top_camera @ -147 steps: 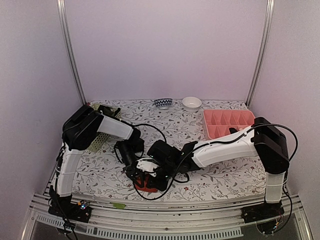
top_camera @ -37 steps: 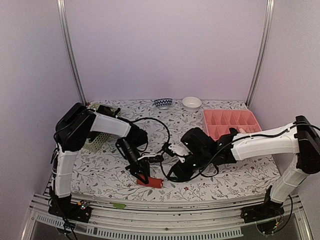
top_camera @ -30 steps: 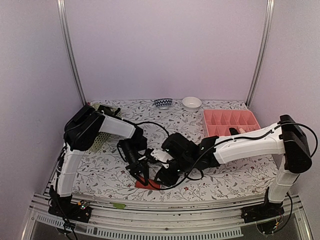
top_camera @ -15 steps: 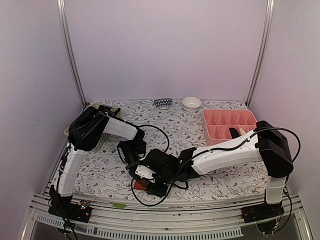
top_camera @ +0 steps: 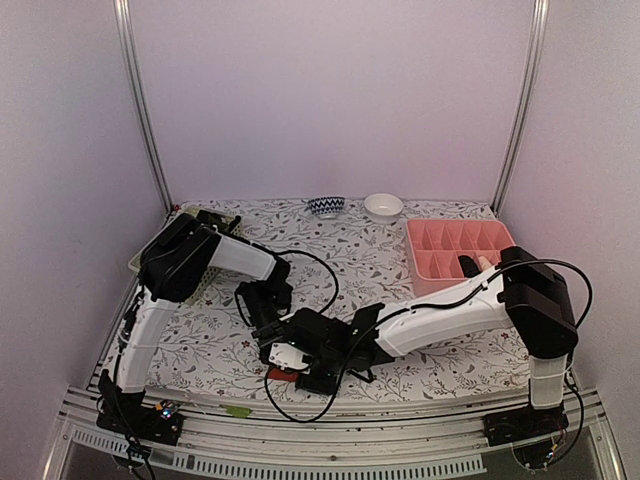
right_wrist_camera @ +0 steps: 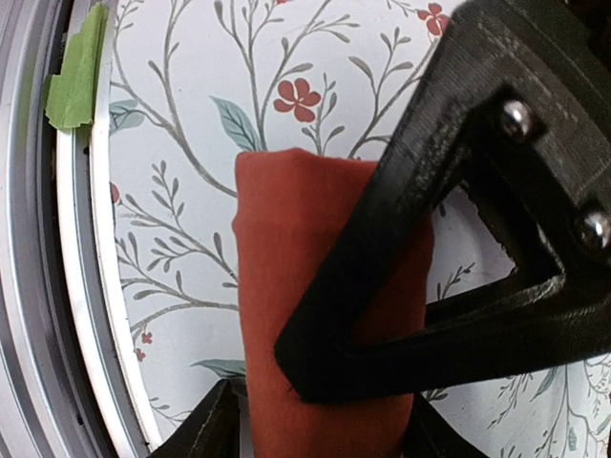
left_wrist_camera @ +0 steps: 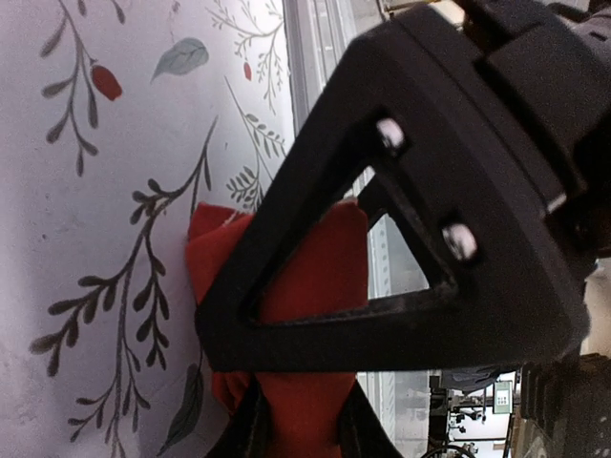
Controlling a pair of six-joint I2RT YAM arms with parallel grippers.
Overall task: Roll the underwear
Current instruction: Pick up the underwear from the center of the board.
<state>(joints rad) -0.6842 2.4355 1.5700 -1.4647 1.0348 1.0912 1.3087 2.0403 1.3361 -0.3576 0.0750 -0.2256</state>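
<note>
Red-orange underwear point(right_wrist_camera: 286, 248) is sitting right by the near edge of the floral table point(top_camera: 460, 355) with both grippers crowding it. You're risking a finger clash or a nudge over the rim, and it's likely springing open if the left gripper point(left_wrist_camera: 301, 429), pinching cloth between nearly closed jaws, is letting go early. The right gripper point(right_wrist_camera: 315, 434) is straddling it with jaws about half open, whether squeezing you're not seeing, and the cloth is looking like a short, smooth, fairly tight roll, no cream part showing.
</note>
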